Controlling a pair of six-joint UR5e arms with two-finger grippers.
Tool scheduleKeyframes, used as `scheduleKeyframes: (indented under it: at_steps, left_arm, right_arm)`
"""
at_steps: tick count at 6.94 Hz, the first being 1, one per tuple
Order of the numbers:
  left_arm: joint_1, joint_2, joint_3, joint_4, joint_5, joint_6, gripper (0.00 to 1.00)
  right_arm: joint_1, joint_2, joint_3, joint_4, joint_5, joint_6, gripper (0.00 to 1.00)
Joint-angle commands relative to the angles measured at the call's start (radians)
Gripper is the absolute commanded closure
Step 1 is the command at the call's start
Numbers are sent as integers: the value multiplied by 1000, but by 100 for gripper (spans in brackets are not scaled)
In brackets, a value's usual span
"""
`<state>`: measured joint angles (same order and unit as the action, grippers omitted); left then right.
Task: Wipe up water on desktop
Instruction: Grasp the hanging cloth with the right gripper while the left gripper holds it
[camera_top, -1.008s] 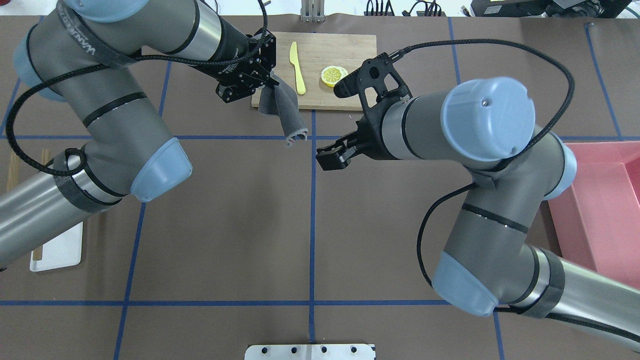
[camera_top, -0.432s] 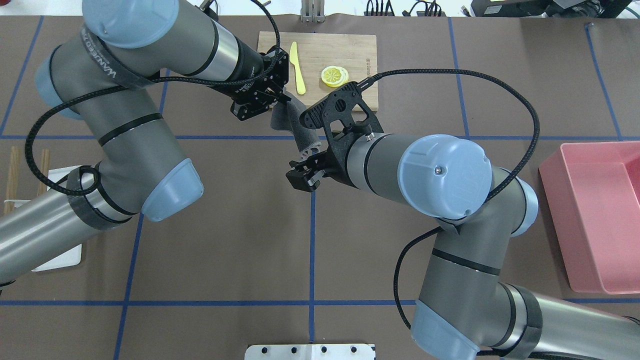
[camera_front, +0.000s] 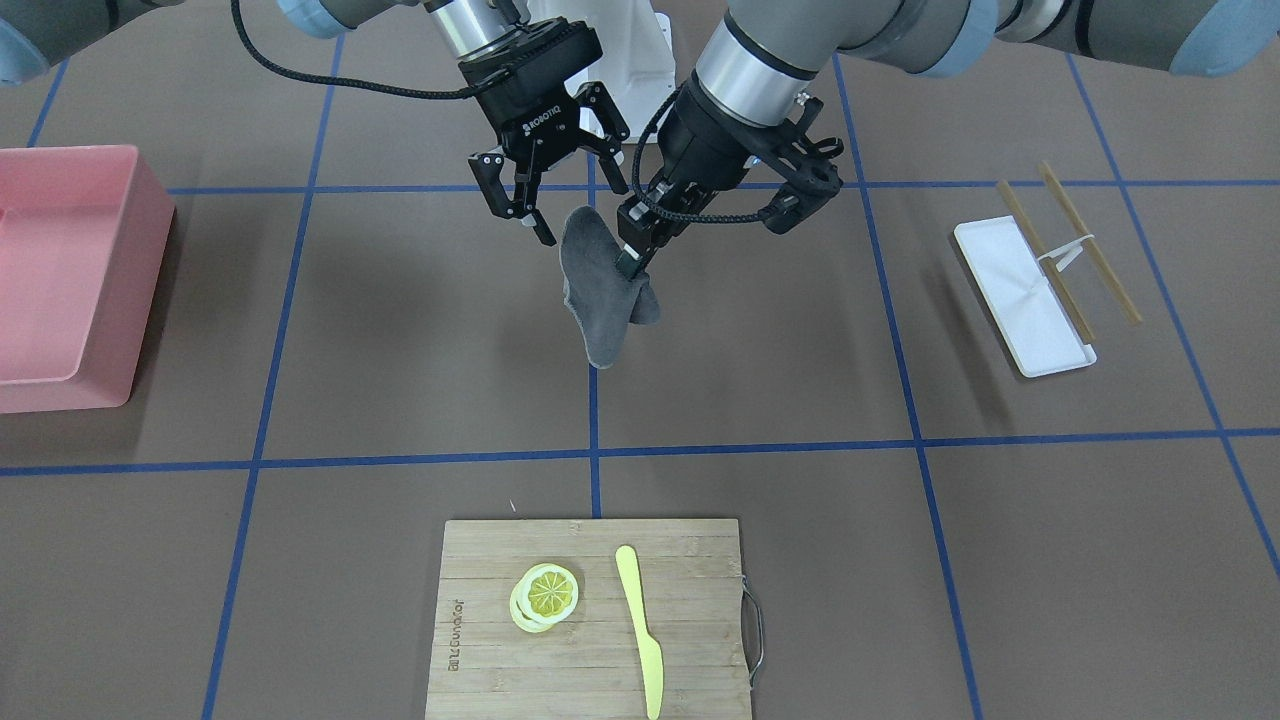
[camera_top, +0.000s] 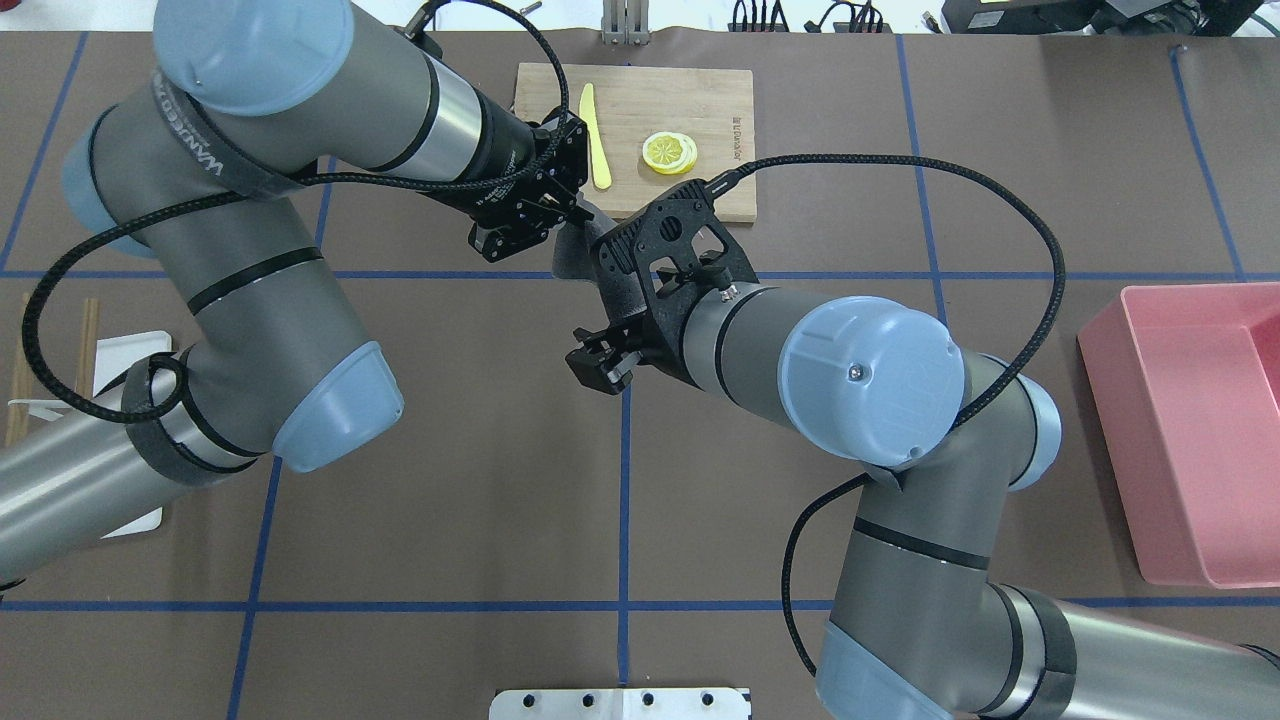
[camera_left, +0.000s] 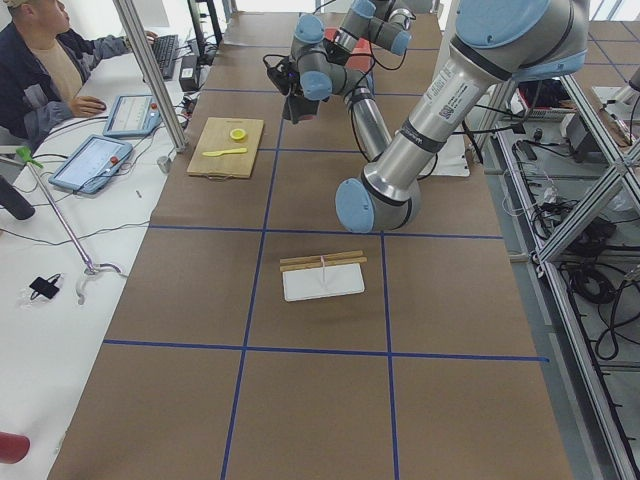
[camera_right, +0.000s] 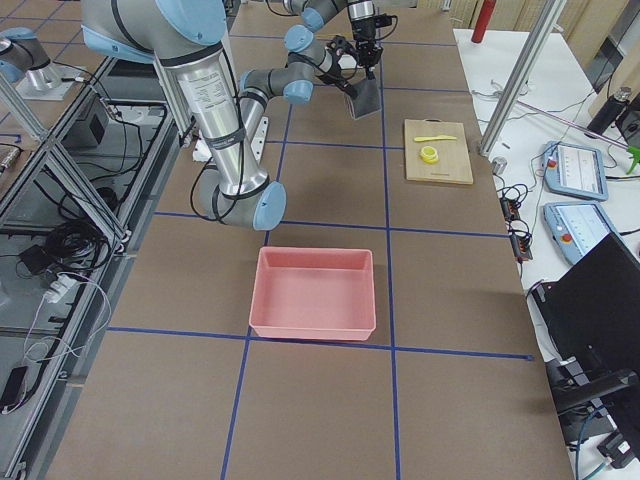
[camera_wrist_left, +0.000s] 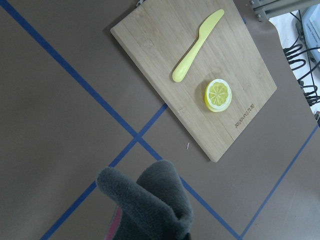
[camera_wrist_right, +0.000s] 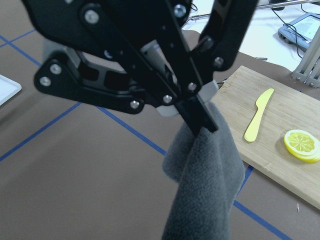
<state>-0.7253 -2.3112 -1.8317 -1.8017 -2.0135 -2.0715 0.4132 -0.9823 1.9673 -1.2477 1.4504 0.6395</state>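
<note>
Desktop (camera_front: 400, 330) spreads brown and dry-looking under both arms; no wet patch can be made out on it in any view, so where the water lies cannot be told. A grey cloth (camera_front: 595, 300) hangs in the air above the middle of it, over the centre tape line (camera_front: 594, 410), on the robot's side of the board (camera_front: 690, 600) and not touching the surface. The left gripper (camera_front: 633, 262) has its fingers pinched tight on the cloth's upper part. From there the cloth droops in a folded tongue, its long axis running straight down. The right gripper (camera_front: 578, 205) is spread wide with nothing in it, just beside the cloth's top edge. Whether that edge lies between its fingers or only in front of them cannot be told from these views.

What the next move turns on, as I judge it, is the gap below. The desktop lies directly under the cloth's free end, so the cloth must come down and lie flat on the surface before any sweep will do good. The left gripper is the nearer one, since it carries the cloth; the right could take a second hold or pull away. Wiping itself looks not yet begun
</note>
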Motion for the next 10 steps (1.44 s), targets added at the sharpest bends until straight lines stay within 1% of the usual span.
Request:
scheduleKeyframes:
  at_steps: [1,2,3,4,5,6,7,8,9,10]
  left_arm:
    - [3,1,-37,25,-46,-4,100]
    - [4,3,-34,25,-47,-6,100]
    - [4,3,-35,25,-47,-6,100]
    - [4,4,-35,24,-48,-6,100]
    - [4,21,-40,22,-48,-4,100]
    - [4,47,-64,19,-48,2,96]
    - [4,47,-66,19,-48,1,93]
    - [3,49,-64,19,-44,1,59]
    - [-3,70,-70,18,-37,7,24]
    - [-53,104,-86,16,-36,13,3]
  right_arm:
    - [-14,-12,-59,122,-4,46,5]
    - [-16,-12,-74,184,-2,60,10]
    - [-14,-15,-67,186,-2,72,40]
    - [-13,-22,-50,188,2,92,99]
    - [-13,-32,-36,186,5,101,100]
    - [-11,-33,-30,186,7,101,100]
    - [-11,-33,-30,185,7,106,100]
    - [-11,-35,-28,185,8,177,100]
    - [-31,-53,-13,144,24,252,100]
    - [-49,-73,-9,72,22,416,100]
